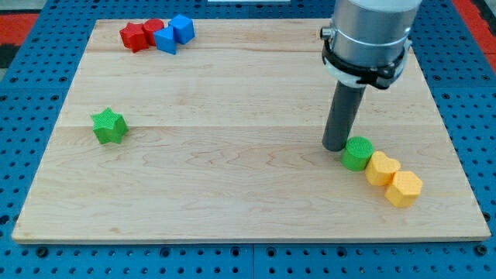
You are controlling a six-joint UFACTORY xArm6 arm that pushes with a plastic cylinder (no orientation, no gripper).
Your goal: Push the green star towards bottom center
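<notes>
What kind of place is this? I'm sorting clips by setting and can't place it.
Most likely a robotics lab bench. A wooden board lies on a blue perforated base, carrying small blocks like the green star, while my tip rests just left of the green cylinder.

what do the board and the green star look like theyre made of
Board: looks like pale wood, with visible grain lines and plank seams, smooth satin finish. Green star: probably plastic or painted wood, uniform matte colour, no grain showing; the look leaves that open.
</notes>
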